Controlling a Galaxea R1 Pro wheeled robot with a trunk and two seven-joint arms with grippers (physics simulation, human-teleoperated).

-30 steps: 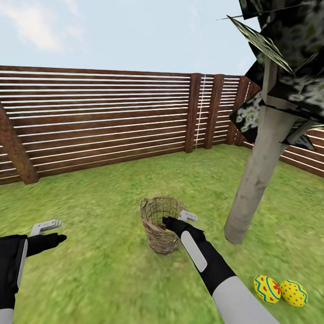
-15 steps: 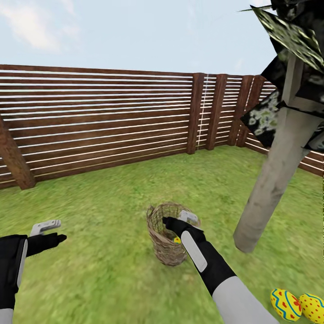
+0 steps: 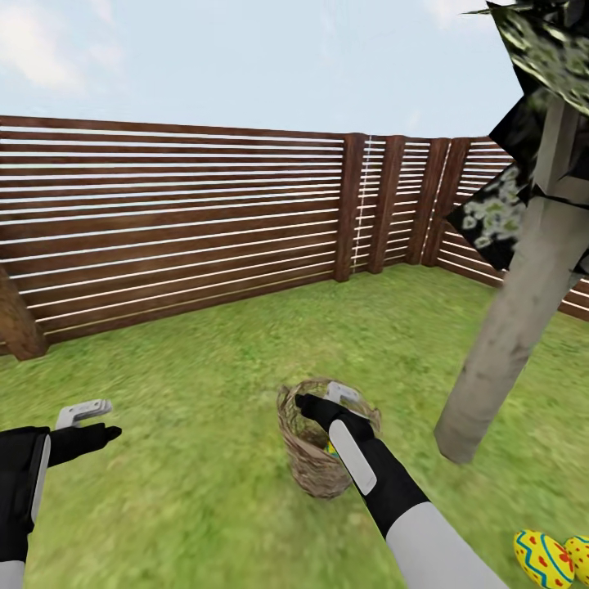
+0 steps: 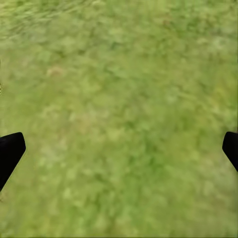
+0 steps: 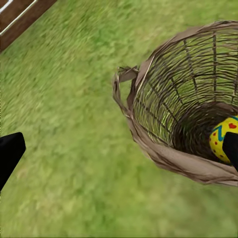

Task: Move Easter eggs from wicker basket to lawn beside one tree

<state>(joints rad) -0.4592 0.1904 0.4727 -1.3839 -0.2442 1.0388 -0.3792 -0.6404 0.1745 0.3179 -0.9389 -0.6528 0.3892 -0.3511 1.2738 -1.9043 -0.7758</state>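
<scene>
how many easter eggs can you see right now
3: one inside the wicker basket, the egg in the basket; two eggs on the lawn near the tree, one beside another at the frame edge.

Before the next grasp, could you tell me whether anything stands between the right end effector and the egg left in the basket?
Nothing visible: the right end effector hangs open over the wicker basket's mouth, the egg lying uncovered at the bottom.

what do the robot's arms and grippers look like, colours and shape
Both arms are black toward the wrist, each with a pale grey oblong panel; the right arm turns light grey nearer the body. The left gripper and right gripper each have two black fingers with a light grey bracket beside them. No cables or markings visible.
</scene>
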